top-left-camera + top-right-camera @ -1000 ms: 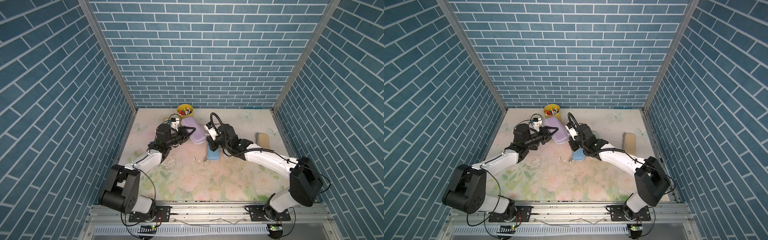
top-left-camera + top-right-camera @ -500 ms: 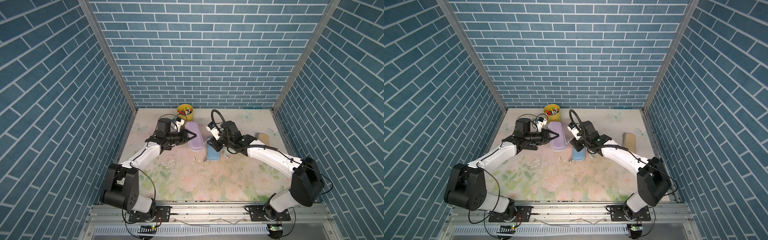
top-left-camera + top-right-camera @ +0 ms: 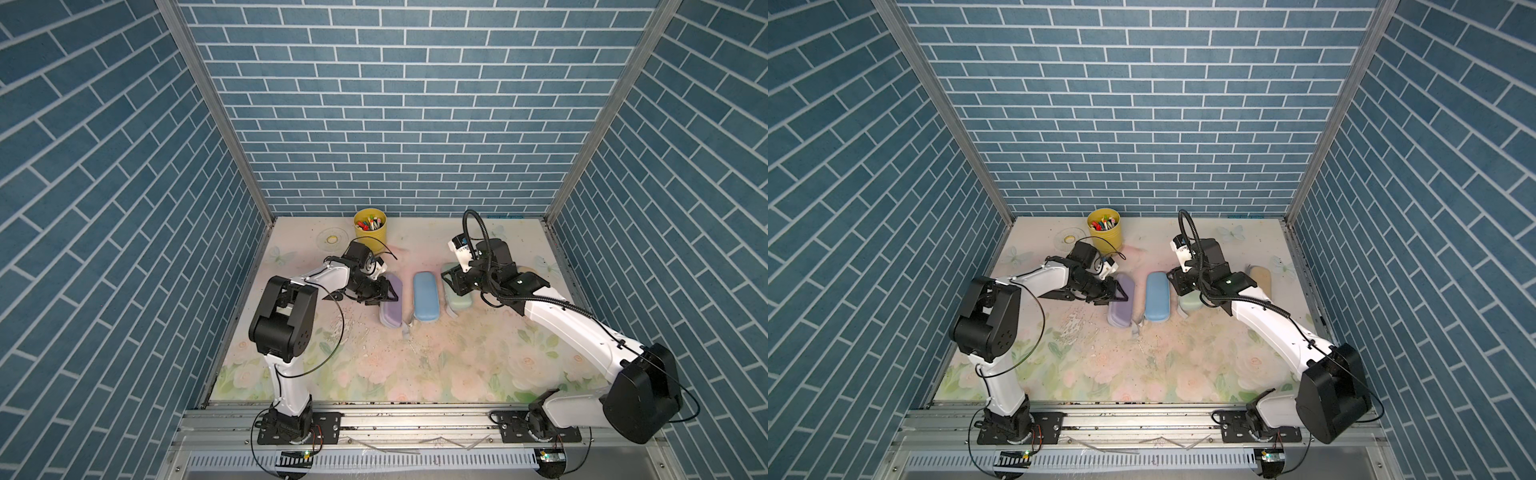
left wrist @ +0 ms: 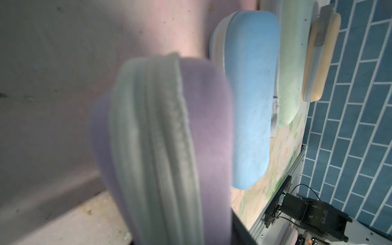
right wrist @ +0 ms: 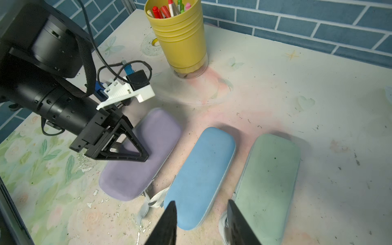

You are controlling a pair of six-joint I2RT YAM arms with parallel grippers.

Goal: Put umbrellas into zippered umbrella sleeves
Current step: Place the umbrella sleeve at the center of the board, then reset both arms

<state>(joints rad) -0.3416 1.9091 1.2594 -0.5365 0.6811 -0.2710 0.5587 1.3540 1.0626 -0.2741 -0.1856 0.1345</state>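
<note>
Right claw [image 5: 201,201] hung with jaws apart and empty above the gap between light blue sleeve [image 5: 201,169] and mint sleeve [image 5: 269,180]. Left claw [image 3: 1119,296] sat at the lilac sleeve [image 5: 127,180], just left of centre in both top views; whether it gripped I could not tell. Best was a flat release on the surface [image 5: 275,84], then backing off without dragging. A dark umbrella partly showed by the left arm; the right arm [image 3: 1266,320] half hid the cream-tan sleeve [image 3: 1262,276].

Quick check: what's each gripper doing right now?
Left gripper: cannot tell, tips at the lilac sleeve.
Right gripper: open, holding nothing.
</note>
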